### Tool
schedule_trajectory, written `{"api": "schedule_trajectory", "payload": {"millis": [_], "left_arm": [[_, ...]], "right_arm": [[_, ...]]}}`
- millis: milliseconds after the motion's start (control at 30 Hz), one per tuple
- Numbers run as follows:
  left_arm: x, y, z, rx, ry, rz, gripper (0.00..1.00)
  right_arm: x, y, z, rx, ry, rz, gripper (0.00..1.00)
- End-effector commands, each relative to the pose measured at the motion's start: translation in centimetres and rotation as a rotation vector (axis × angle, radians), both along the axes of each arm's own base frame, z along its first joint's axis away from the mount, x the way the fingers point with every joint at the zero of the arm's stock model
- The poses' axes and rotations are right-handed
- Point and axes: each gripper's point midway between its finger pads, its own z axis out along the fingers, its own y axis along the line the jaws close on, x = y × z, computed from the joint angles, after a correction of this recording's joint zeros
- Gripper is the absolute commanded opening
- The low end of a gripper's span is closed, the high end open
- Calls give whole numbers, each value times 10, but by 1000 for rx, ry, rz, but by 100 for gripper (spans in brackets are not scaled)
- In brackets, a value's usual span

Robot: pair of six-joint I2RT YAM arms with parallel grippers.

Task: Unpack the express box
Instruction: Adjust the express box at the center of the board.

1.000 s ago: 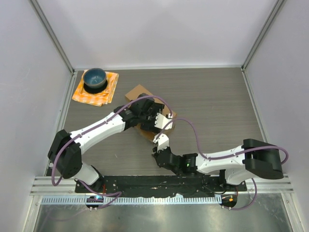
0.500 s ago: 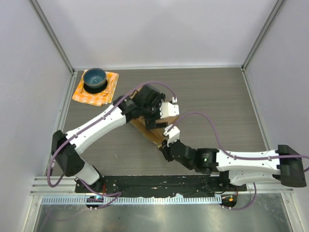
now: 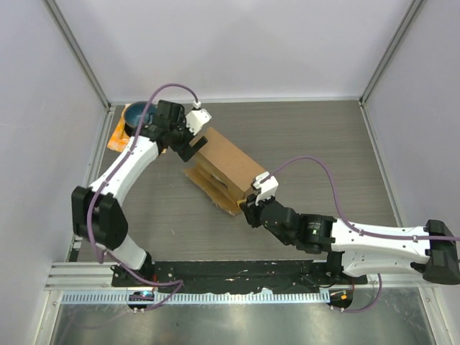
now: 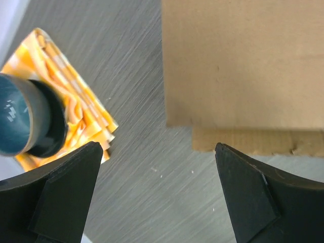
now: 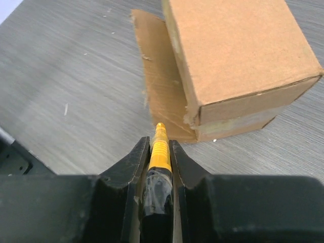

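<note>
express box (image 3: 230, 164) looks light and stiff, grab a flap (image 5: 157, 76). left jaws wide open, right jaws pinching a yellow tool (image 5: 160, 144).

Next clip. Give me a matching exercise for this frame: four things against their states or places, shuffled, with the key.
Things:
1. express box
2. blue bowl
3. left hand
4. right hand

States or places:
A. shut on a yellow tool
B. open, holding nothing
C. sits on the orange cloth
D. on the table, with a flap lying flat beside it

Pairs: 1-D, 2-C, 3-B, 4-A
</note>
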Motion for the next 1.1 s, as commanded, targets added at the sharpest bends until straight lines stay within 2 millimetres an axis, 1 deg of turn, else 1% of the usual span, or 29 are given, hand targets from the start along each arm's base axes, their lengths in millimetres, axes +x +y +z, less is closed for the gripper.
{"api": "schedule_trajectory", "payload": {"millis": [0,33,67,100,133,167,200,233,267,300,333,367,400,433,500,533,600,633,700,733,800,833,867,900,933,967,1000,1033,1067], "left_arm": [[63,7,-9,-18,-157,78,100],[75,12,-9,-21,-176,105,100],[82,15,-17,-22,-175,125,100],[89,21,-17,-29,-194,150,100],[101,23,-14,-38,-254,173,100],[106,22,-18,-38,-266,170,100],[114,26,-14,-35,-298,197,100],[116,26,-13,-45,-297,206,100],[113,12,-14,-109,-261,147,100],[103,11,-19,-152,-197,121,100],[94,4,-21,-186,-164,69,100],[72,-23,-20,-280,-106,-100,100],[48,-26,-29,-246,-71,-210,100],[35,-33,-32,-257,-42,-276,100],[14,-42,-45,-272,58,-325,100],[9,-43,-48,-289,90,-313,100],[0,-44,-57,-307,141,-296,99],[-4,-44,-59,-314,157,-283,99],[-10,-45,-71,-310,177,-259,98],[-9,-39,-73,-282,169,-204,98],[-18,-34,-79,-284,208,-129,98],[-19,-27,-79,-264,218,-76,100],[-24,-24,-74,-276,239,-37,100],[-35,-19,-71,-271,293,-11,100],[-39,-16,-67,-280,314,9,100],[-45,-11,-59,-318,340,47,100],[-55,-8,-56,-331,382,66,100],[-61,-6,-52,-353,404,78,100],[-65,-5,-46,-377,413,93,100]], "right_arm": [[21,2,7,54,-1,-82,1],[23,-1,6,58,0,-101,1],[23,-5,3,59,3,-119,1],[26,-12,8,76,-7,-151,1],[26,-17,4,73,3,-170,1],[28,-22,4,70,7,-187,1],[28,-23,3,68,17,-193,1],[31,-29,-1,42,28,-211,1],[32,-32,-2,33,34,-221,1],[33,-33,-4,24,40,-226,1],[34,-35,-5,17,40,-231,1],[38,-39,-6,16,40,-249,1],[40,-42,-7,12,39,-256,1],[43,-44,-4,8,30,-258,1],[49,-49,7,16,12,-273,1],[51,-53,23,34,-9,-283,1],[54,-58,40,28,-34,-287,1],[56,-60,55,34,-49,-293,1],[60,-63,66,7,-79,-295,1],[63,-63,80,21,-99,-301,1],[74,-63,85,-39,-137,-309,1],[83,-66,97,-30,-159,-332,1],[89,-59,93,-53,-156,-315,1],[95,-59,96,-68,-174,-309,1],[106,-58,105,-44,-189,-323,1],[110,-55,107,-37,-196,-313,1],[116,-45,103,-51,-194,-282,1],[122,-41,110,-31,-204,-277,1],[128,-40,110,-33,-205,-278,1]]}}
